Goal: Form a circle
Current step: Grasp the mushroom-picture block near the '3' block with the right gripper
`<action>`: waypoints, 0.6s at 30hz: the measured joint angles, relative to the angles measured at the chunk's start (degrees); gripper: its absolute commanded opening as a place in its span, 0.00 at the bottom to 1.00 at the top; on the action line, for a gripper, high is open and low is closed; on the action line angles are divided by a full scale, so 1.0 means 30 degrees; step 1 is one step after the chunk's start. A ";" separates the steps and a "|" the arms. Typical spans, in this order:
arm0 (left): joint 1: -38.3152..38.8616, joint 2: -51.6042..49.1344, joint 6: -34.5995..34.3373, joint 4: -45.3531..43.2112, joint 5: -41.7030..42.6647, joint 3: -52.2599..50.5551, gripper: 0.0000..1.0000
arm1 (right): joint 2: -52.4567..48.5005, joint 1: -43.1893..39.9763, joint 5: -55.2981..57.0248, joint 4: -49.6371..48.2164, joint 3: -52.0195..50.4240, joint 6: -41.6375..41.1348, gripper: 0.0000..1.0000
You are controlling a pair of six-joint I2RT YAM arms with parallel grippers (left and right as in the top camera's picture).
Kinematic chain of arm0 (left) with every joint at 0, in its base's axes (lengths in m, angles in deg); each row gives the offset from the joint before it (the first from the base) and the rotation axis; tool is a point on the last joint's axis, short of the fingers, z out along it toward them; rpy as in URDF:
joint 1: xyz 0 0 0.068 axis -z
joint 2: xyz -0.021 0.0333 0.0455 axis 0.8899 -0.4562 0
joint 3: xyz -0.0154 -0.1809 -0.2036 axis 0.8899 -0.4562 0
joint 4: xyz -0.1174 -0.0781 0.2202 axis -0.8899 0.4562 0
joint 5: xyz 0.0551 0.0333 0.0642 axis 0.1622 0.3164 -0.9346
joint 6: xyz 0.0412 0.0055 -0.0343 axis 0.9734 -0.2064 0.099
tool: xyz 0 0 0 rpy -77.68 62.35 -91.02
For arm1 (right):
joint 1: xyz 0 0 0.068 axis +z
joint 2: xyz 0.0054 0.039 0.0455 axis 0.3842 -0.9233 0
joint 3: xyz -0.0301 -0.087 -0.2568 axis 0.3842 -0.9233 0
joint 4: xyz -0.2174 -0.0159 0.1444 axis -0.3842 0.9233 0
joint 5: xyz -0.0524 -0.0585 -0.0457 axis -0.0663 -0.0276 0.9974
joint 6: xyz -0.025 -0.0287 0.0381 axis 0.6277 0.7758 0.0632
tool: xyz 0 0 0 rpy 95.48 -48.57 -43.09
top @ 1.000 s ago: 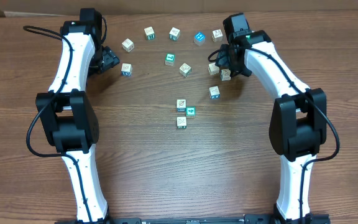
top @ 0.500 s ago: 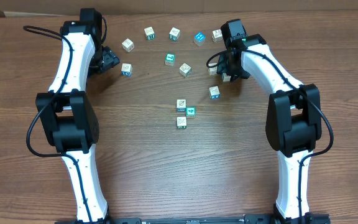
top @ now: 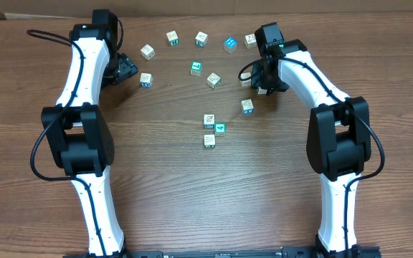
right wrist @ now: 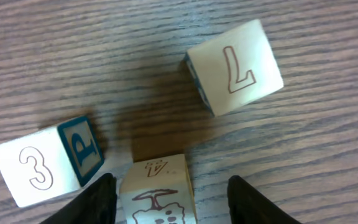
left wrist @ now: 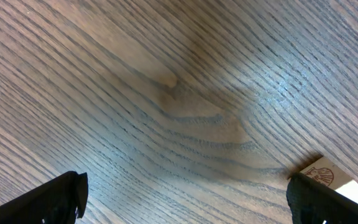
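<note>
Cubes (top: 213, 80) lie in a loose scatter on wooden table (top: 192, 197), not a ring. Five form a rough arc on the far side, spanning the gap between the two grippers. Others sit inside that arc, and three bunch together nearer the arm bases than either gripper. Right gripper (right wrist: 169, 183) is low over the wood, jaws apart and straddling a tree-drawing cube (right wrist: 157, 196). One finger (right wrist: 95, 199) is against its side; a sliver of table shows before the other. Just ahead of those fingertips sit an L cube (right wrist: 235, 65) to one side and a 3/P cube (right wrist: 45, 165) to the other, both apart from the straddled one. Left gripper (left wrist: 185, 186) has jaws spread wide with only wood grain between them; the corner of a cube (left wrist: 322, 174) is just beside one finger.
</note>
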 measured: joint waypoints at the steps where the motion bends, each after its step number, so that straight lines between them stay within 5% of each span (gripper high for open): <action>1: 0.0000 0.0000 0.0000 0.0000 0.0000 0.0000 1.00 | 0.0000 0.0007 0.0000 0.0029 0.0000 0.0058 0.52; 18: 0.0000 0.0000 0.0000 0.0000 0.0000 0.0000 1.00 | 0.0000 0.0000 -0.0058 -0.0299 0.0000 0.0903 0.36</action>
